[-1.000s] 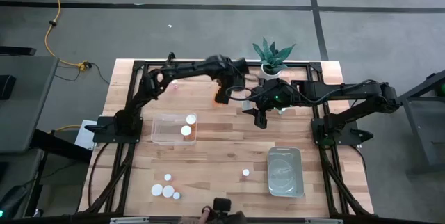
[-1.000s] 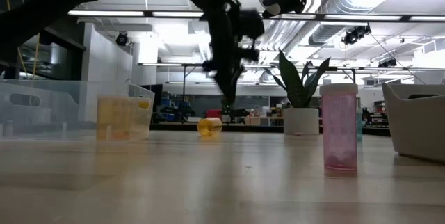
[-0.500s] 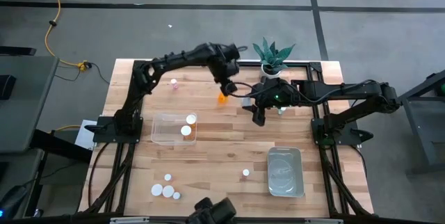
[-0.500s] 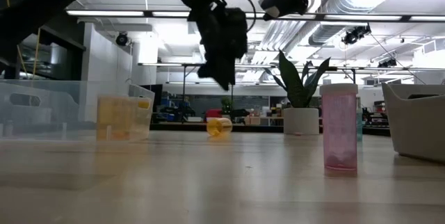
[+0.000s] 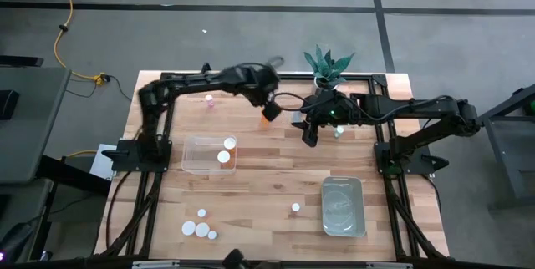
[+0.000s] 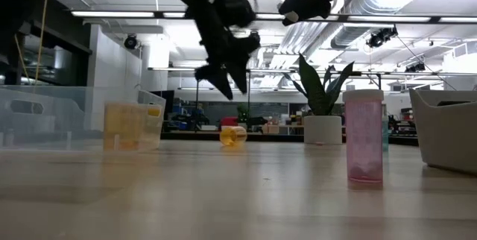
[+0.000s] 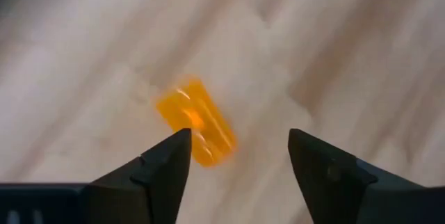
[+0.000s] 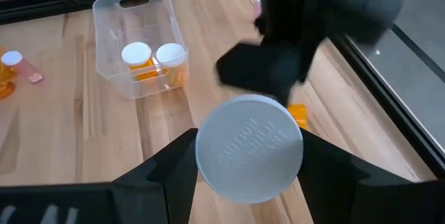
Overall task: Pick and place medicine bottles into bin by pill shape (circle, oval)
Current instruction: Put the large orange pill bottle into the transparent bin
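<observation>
An orange medicine bottle [image 5: 270, 112] lies on its side on the table near the far middle; it also shows in the left wrist view [image 7: 195, 130] and the low view [image 6: 232, 136]. My left gripper [image 7: 236, 137] hovers above it, open and empty, and shows raised in the low view [image 6: 227, 83]. My right gripper [image 5: 311, 133] is shut on a white-capped bottle [image 8: 249, 147], high above the table just right of the orange bottle. My right gripper has a finger on either side of the bottle, just under its white cap [image 8: 249, 147]. The cap faces the wrist camera and hides the body and the place of contact. The bottle is lifted clear of the table.
A clear bin [image 5: 209, 154] at left centre holds two capped bottles [image 8: 149, 60]. A pale bin [image 5: 343, 206] stands at front right. Loose bottles: a pink one [image 5: 209, 99] far left, one [image 5: 295, 208] front centre, several [image 5: 196, 229] front left. A potted plant [image 5: 326, 68] stands at the far edge.
My left gripper has risen a little higher above the orange bottle and drawn back a little toward the far left. The orange bottle has shifted slightly toward the table's right and lies on its side. My right gripper has kept about still with its bottle.
</observation>
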You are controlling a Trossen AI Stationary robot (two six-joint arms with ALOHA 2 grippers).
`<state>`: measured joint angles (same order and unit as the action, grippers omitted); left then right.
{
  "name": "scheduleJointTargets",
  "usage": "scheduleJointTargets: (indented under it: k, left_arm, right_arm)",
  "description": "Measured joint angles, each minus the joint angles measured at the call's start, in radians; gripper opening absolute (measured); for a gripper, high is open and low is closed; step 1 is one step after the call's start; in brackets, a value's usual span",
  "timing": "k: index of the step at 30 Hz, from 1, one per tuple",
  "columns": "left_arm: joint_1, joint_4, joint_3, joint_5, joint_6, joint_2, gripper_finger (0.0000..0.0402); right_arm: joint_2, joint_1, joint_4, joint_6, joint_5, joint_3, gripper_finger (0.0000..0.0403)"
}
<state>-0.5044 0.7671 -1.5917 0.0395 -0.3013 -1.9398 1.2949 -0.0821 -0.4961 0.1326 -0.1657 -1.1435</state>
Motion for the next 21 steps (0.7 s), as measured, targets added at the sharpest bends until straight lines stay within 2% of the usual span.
scheduleJointTargets:
  k: [4, 9, 15, 21]
  left_arm:
    - [0.000, -0.138, 0.176, -0.043, -0.134, 0.101, 0.0256]
    - [-0.025, -0.284, 0.307, 0.002, -0.280, 0.096, 0.0276]
    - [-0.028, -0.352, 0.282, 0.026, -0.314, 0.022, 0.0280]
    - [-0.031, -0.304, 0.219, 0.031, -0.293, -0.065, 0.0280]
  right_arm:
    - [0.000, -0.018, 0.000, -0.002, 0.000, 0.000, 0.0195]
    - [0.000, -0.040, 0.000, -0.001, 0.000, 0.000, 0.0195]
    - [0.000, -0.050, 0.002, 0.007, 0.001, 0.000, 0.0195]
    - [0.000, -0.049, 0.006, 0.009, 0.000, 0.000, 0.0195]
